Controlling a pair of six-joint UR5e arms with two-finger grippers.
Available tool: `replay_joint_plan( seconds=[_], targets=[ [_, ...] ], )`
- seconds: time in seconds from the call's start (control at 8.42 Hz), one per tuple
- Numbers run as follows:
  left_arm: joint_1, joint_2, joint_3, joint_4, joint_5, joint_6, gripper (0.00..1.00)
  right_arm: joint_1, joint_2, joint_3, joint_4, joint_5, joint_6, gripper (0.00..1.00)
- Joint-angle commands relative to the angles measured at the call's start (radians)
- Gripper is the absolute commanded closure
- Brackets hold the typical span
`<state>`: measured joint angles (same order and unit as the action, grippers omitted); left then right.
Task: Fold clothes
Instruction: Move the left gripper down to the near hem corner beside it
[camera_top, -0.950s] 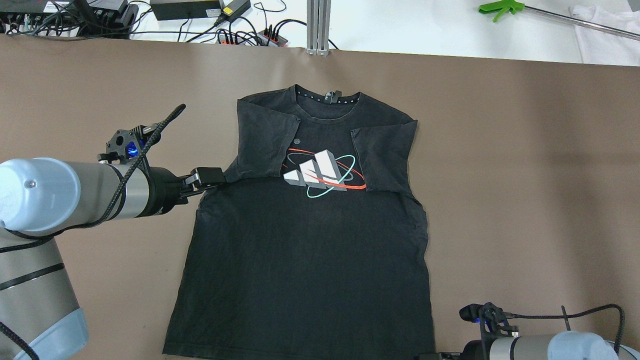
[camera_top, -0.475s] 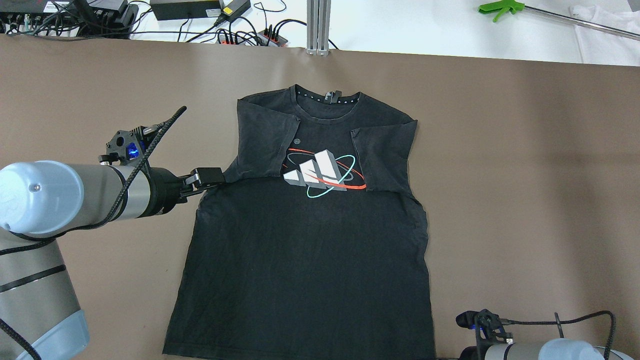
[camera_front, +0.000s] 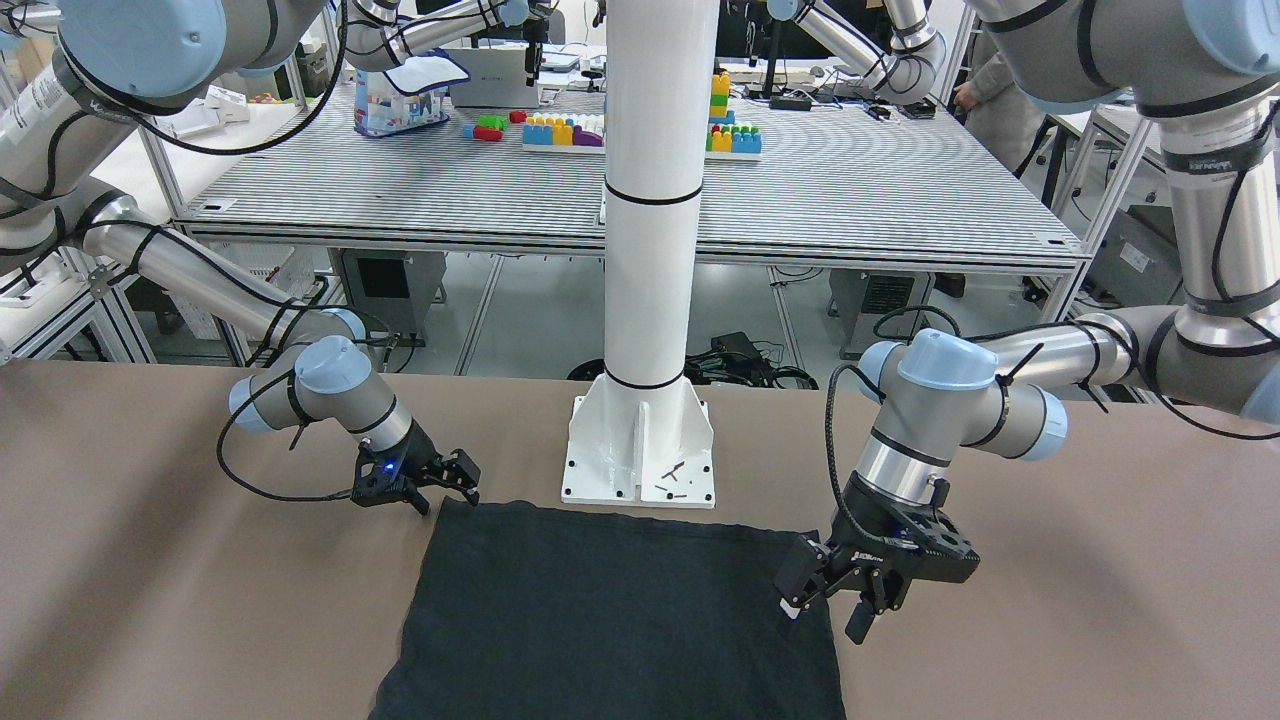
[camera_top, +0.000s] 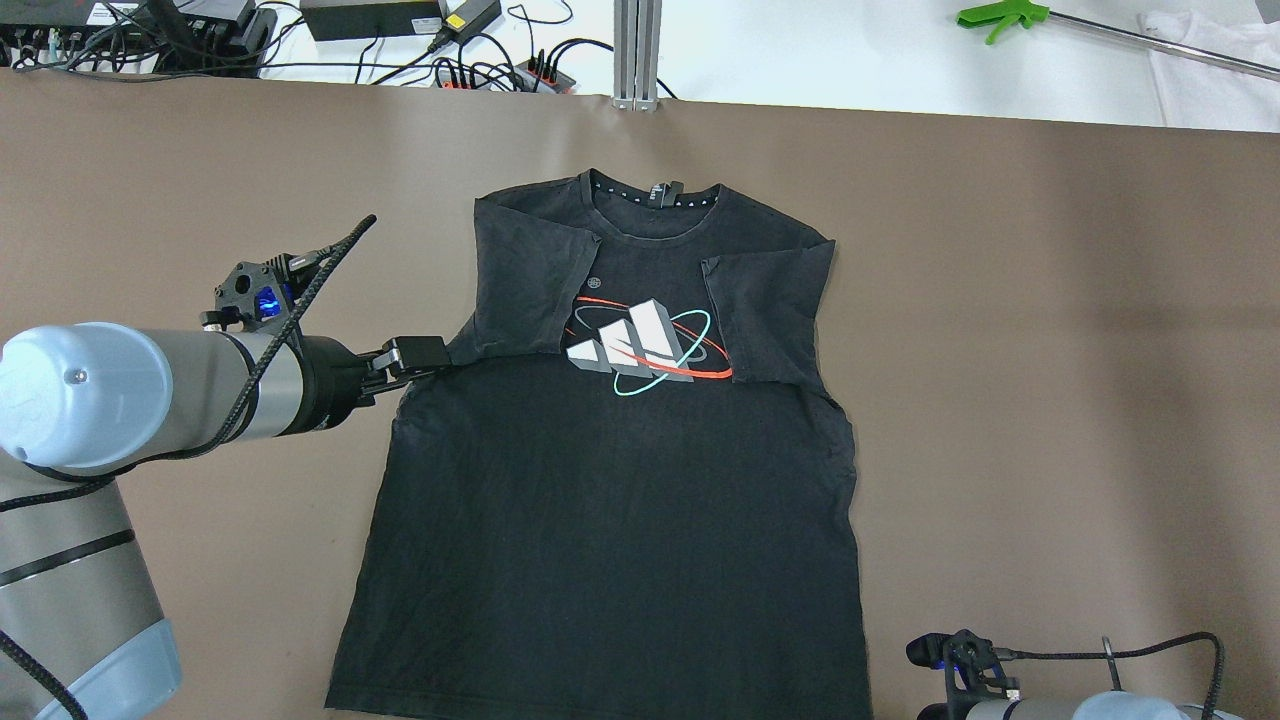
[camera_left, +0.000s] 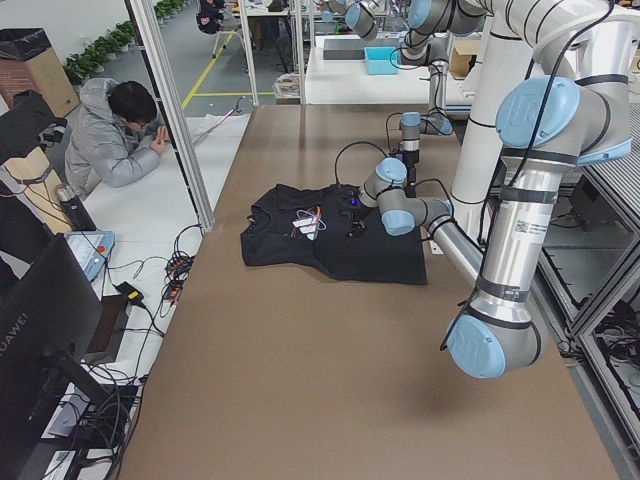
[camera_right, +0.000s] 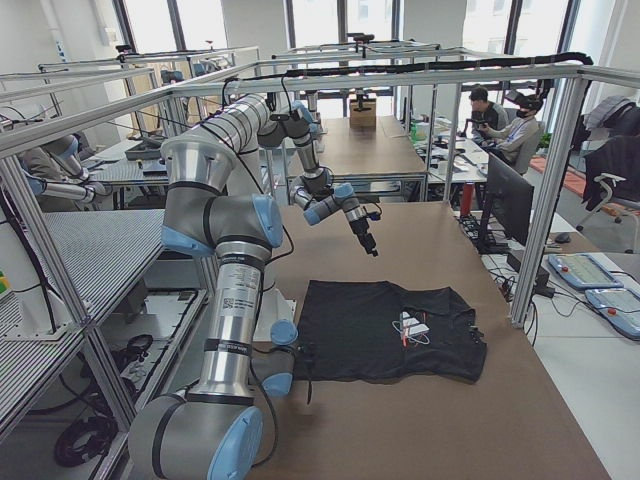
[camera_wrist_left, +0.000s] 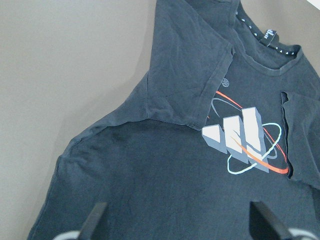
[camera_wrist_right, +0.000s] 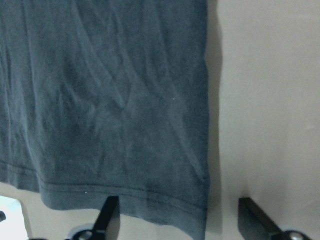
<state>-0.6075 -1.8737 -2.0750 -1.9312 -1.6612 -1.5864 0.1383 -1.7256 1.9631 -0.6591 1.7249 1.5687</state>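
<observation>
I am looking at the black T-shirt (camera_top: 610, 520) lying flat, front up, on the brown desk (camera_top: 1050, 350), with both sleeves already folded in over the chest. The left claw (camera_wrist_left: 178, 220) is hanging released, fingers spread wide, over the shirt's side edge. The nearer folded sleeve (camera_wrist_left: 192, 75) is lying just ahead of it. I judge it is sitting there to take that edge for a lengthwise fold. The right claw (camera_wrist_right: 180, 215) is released too, straddling the hem corner on its own side, which looks like the matching pickup point. Neither is gripping fabric yet.

Ahead of the left claw, the chest print (camera_wrist_left: 245, 142) is showing three slanted white bars ringed by red and teal loops, with no words I can read. The neck tab (camera_top: 664, 193) is carrying white marks too small to read. Far from both claws, a monitor (camera_left: 40, 330) is showing "HUAWEI" on its back.
</observation>
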Motion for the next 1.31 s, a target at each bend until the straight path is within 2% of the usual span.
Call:
replay_joint_plan(
  seconds=[0.0,0.12,0.83,1.19],
  targets=[
    [0.002,0.001,0.003,0.000,0.000,0.000,0.00,-0.012,0.012,0.000,-0.001,-0.024,0.030,0.88],
    [0.002,0.001,0.003,0.000,0.000,0.000,0.00,-0.013,0.012,0.000,-0.001,-0.036,0.030,1.00],
    [0.009,0.004,-0.007,-0.003,-0.003,-0.003,0.00,-0.005,0.021,0.033,0.010,-0.045,0.030,1.00],
    [0.061,0.005,-0.013,-0.006,0.005,-0.006,0.00,-0.002,0.027,0.039,0.010,-0.080,0.030,1.00]
  ],
)
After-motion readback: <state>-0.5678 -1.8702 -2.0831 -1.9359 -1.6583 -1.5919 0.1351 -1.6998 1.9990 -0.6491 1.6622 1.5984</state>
